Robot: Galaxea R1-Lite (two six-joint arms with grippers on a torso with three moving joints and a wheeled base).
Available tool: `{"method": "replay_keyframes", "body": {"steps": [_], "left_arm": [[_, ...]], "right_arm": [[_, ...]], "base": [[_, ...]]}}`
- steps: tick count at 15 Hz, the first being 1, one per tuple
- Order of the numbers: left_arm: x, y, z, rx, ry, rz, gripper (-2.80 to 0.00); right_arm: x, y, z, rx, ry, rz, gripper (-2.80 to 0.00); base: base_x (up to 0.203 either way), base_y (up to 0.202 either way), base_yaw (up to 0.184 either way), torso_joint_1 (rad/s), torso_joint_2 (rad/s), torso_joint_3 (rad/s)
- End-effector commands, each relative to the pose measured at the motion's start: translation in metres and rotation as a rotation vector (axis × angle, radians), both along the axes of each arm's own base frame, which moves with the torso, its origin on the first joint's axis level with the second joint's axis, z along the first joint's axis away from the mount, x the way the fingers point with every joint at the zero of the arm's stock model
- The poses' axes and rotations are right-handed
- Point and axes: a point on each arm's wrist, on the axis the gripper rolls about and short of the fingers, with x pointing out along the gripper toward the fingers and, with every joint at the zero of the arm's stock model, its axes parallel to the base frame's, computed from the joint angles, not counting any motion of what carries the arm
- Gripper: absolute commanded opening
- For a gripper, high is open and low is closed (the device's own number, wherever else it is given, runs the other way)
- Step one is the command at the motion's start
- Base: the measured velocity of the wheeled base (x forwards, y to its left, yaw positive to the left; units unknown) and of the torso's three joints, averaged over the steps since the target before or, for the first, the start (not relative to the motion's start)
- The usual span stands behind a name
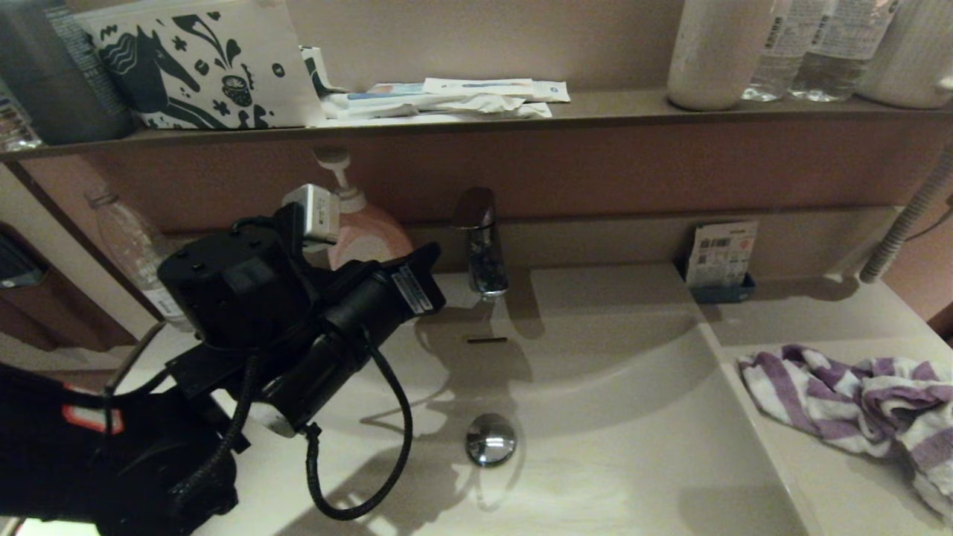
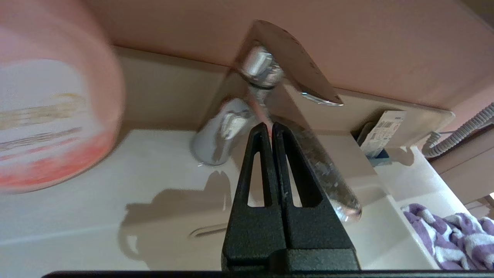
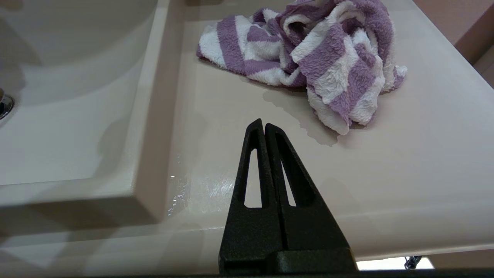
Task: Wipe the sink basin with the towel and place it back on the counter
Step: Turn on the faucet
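Your towel (image 1: 864, 398) lies crumpled on the counter (image 1: 819, 476) to the right of the sink basin (image 1: 595, 417), touching neither arm, so whether the wipe is ahead of you or already finished is not something you can read from this moment alone. Your right gripper (image 3: 264, 125) hovers low over the bare counter just in front of the towel, its fingers pressed together with nothing between them; it does not show in the head view. If you go for the towel from here, you must spread those fingers first, or the closed tips will only shove the bunched cloth toward the counter's far edge. The heap is loose and lumpy, so a shallow pinch may catch a single fold and let the rest trail, dragging over the basin rim. Your left gripper (image 2: 268, 129) is also clamped shut and empty, raised over the left side of the basin with its tips pointing at the faucet (image 1: 482, 242) and close to the pink soap dispenser (image 1: 365, 227). Any careless swing of that arm could knock the dispenser over or strike the faucet, and its dangling cable (image 1: 372, 461) hangs low over the basin, where it could snag a passing towel near the drain plug (image 1: 491, 439).
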Motion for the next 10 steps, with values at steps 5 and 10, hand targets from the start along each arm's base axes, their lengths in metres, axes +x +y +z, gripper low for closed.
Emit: {"method": "replay_keyframes", "body": {"steps": [5,10], "left_arm": [[0.017,-0.024,-0.001,-0.004,-0.017,-0.002,-2.80],[0.027,-0.026,0.009,-0.018,-0.055,0.016,-2.80]], "right_arm": [[0.000,0.000,0.000,0.000,0.000,0.000,-2.80],[0.000,0.000,0.000,0.000,0.000,0.000,-2.80]], "base": [[0.000,0.000,0.000,0.000,0.00,0.000],[0.000,0.000,0.000,0.000,0.00,0.000]]}}
